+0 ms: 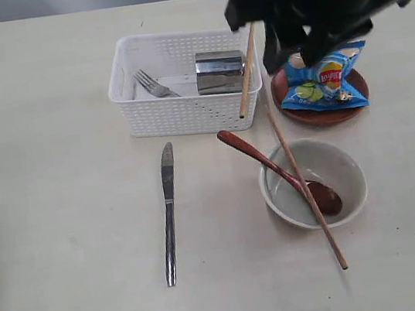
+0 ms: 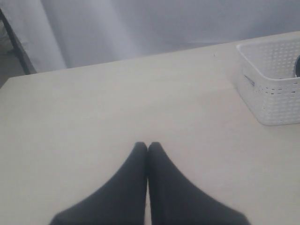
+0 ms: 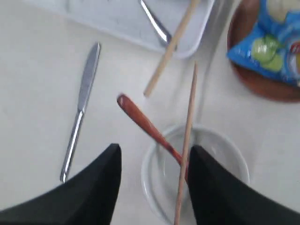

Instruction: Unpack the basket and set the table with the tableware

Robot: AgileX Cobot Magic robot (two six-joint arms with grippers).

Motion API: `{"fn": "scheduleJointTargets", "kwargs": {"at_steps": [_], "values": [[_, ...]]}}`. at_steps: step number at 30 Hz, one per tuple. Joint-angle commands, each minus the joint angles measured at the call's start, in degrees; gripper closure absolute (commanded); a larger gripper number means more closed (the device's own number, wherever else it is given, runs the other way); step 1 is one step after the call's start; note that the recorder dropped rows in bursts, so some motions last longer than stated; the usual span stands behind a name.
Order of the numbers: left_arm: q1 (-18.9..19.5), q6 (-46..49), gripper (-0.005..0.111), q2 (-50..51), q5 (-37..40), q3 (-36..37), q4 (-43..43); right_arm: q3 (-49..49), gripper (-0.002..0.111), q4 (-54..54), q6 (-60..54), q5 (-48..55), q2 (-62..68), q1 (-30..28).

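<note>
Right end effector (image 3: 154,149) hangs open, empty, above the table (image 3: 33,93).

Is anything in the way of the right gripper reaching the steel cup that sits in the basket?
Partly. A chopstick leans across the basket's right end in the exterior view, close beside the steel cup. The right gripper is open and empty; nothing else visible intervenes.

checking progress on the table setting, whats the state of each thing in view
basket, not emptied
fork, inside basket
steel cup, inside basket, seemingly on its side
one chopstick, propped across basket rim
other chopstick, laid across bowl
wooden spoon, head in bowl
knife, flat on table
plate, under chip bag
left end effector, shut
right end effector, open, empty
</note>
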Motion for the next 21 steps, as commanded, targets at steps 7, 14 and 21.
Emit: {"fn": "scheduleJointTargets", "kwargs": {"at_steps": [7,14,21], "values": [[0.00,-0.31,0.107,-0.18,-0.14,0.15,0.28,-22.57,0.065,5.02,3.54,1.96,24.57,-3.63],[0.00,-0.31,0.107,-0.18,-0.14,0.15,0.28,-24.50,0.065,5.02,4.59,2.16,30.88,-5.40],[0.00,-0.31,0.107,-0.18,-0.14,0.15,0.28,-24.50,0.065,5.05,3.91,3.92,31.01,-7.83]]}}
